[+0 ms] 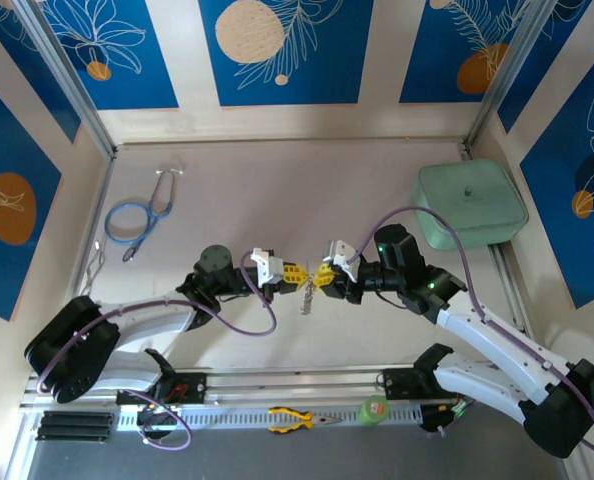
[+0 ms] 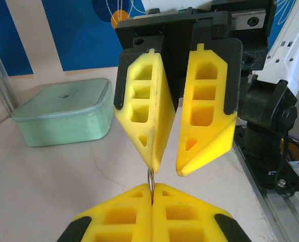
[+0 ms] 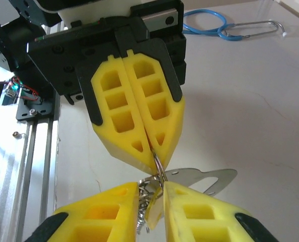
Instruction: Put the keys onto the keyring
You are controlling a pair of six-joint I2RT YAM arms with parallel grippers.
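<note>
Top external view, far left first: a blue-tubed stethoscope [image 1: 135,215] is parked well away from the action, so it can be ignored. Moving right, the left gripper [image 1: 294,272] is held over the middle of the table. In the right wrist view its yellow fingers [image 3: 134,116] are seen clamped tight on one small silver metal ring [image 3: 158,165] of the keyring [image 1: 305,296]. That pinch looks deliberate: the ring is kept steady and edge-on so a key can be worked onto it. The rest of the bunch is left dangling just below, between the two grippers. The tiny silver keys [image 3: 147,204] are tangled in there; a yellowish bit can be made out, but the heads can't really be told apart. Next over, the right gripper [image 1: 325,277] is set nose to nose with the left one, its fingers spread apart around the bunch, with nothing visibly pinched. It's probably lined up to grab a key. Far right, a pale green lidded plastic box [image 1: 469,205] is sat out of the way.
</note>
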